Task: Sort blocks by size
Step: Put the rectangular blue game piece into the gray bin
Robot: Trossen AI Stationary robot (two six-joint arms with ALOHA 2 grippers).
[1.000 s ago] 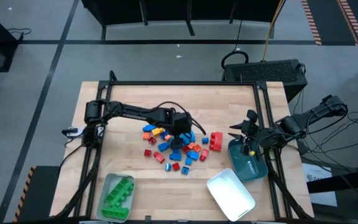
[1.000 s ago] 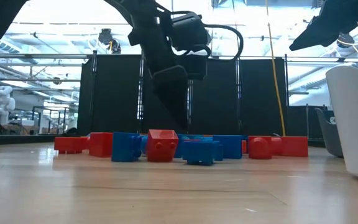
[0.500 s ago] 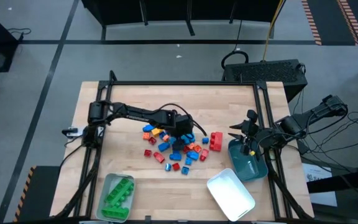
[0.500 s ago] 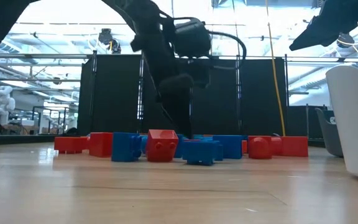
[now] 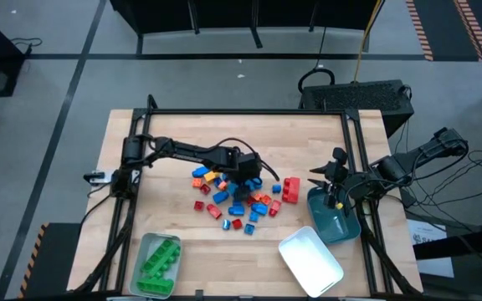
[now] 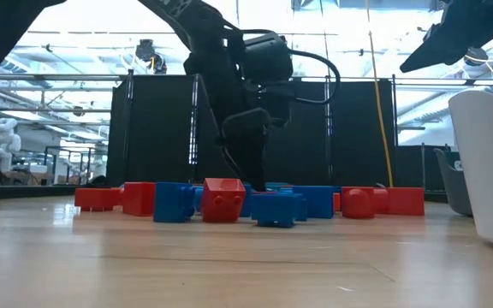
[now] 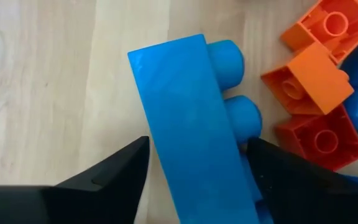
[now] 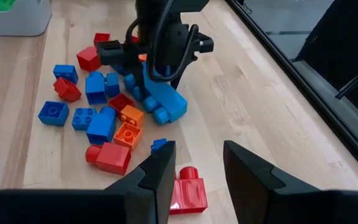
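A pile of blue, red and orange blocks [image 5: 237,199] lies at the table's middle; it also shows in the low view [image 6: 255,201]. My left gripper [image 5: 245,171] is down in the pile's far side, closing on a long blue brick [image 7: 185,124], which also shows in the right wrist view [image 8: 166,102]. Green blocks [image 5: 159,257] lie in a grey tray [image 5: 143,251] at the near left. My right gripper [image 5: 333,180] is open and empty above a teal tray [image 5: 335,221] at the right. My left gripper has the long blue brick's two long faces [image 7: 166,155] between its two fingers [image 7: 114,177], near one end. The fingers point down from above and lie across the brick. The brick lies on its side, studs [image 7: 229,59] sideways; whether it is clear of the table I cannot tell.
A white tray [image 5: 310,259] stands at the near right, beside the teal tray. A red brick [image 5: 290,189] lies apart at the pile's right. Orange and red blocks [image 7: 316,93] lie close by the long blue brick. Bare wood lies left of and beyond the pile.
My left gripper has shifted a little toward the table's right edge and has come lower into the pile. The blocks around it have stayed where they were. My right arm has kept still.
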